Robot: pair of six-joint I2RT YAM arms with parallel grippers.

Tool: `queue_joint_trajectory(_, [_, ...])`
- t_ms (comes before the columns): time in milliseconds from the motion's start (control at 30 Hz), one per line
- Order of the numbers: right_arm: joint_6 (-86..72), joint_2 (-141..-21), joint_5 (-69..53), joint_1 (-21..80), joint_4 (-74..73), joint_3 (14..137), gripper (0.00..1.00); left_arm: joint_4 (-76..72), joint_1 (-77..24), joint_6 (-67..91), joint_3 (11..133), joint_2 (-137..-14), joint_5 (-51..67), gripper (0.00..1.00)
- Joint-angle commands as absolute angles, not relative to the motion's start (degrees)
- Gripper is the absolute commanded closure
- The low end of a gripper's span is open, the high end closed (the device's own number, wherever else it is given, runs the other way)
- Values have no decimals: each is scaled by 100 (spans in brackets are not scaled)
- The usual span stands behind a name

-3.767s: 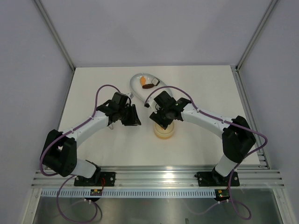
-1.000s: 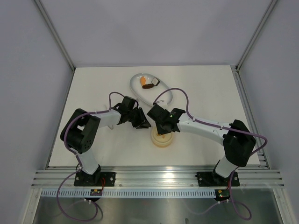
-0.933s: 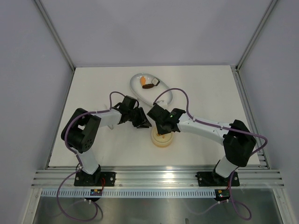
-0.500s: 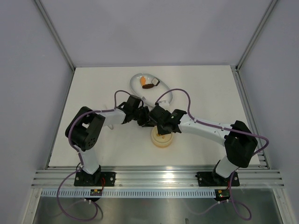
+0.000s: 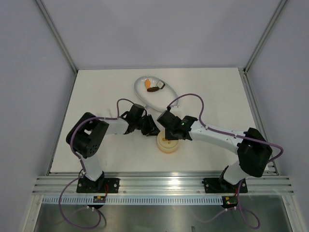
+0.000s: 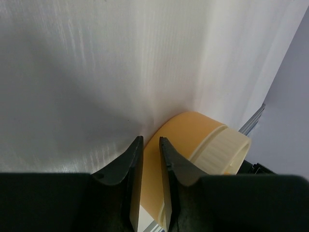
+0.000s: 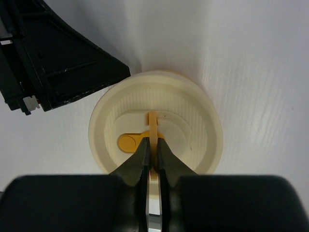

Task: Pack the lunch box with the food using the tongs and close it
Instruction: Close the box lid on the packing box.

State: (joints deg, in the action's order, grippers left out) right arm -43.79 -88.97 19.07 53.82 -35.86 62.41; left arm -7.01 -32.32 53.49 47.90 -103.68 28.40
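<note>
While it sits lidded, lunch box pale yellow, ribbed

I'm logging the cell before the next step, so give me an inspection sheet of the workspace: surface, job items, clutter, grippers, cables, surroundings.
Surface: white table, no spills seen.
Lunch box: pale-yellow lunch box with its lid on top; whether it is fully sealed cannot be told.
Food: orange piece, dark-brown piece and white-and-black piece lie in the white oval dish.
Tongs: pale tongs on the table at the left, partly hidden under the left arm.
Clutter: nothing seen.
Grippers: right gripper shut on the lid's upright tab; left gripper at the lunch box's side, jaws narrowly apart, grip unclear.
Cables: purple cables loop over both arms.
Surroundings: grey walls, aluminium rail at the near edge.
</note>
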Motion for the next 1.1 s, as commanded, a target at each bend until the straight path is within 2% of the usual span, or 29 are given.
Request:
queue_joint_trajectory(0, [-4746,-8877,2390,5265,-3551,6144,100,-1046,-3392,5484,4606,-9950,3103,78])
queue_joint_trajectory(667, [-4527,-9088,2189,4307,-2945,6196,100,-1591,-3937,5695,4350,-9914,3252,80])
queue_joint_trajectory(833, [-4482,-9167,2250,4219,-2944,6398,100,-1276,-3990,5511,4456,-9835,3182,81])
queue_joint_trajectory(1067, [-4386,-8991,2330,4105,-3041,6469,99,-63,-3683,4800,4307,-8791,2699,81])
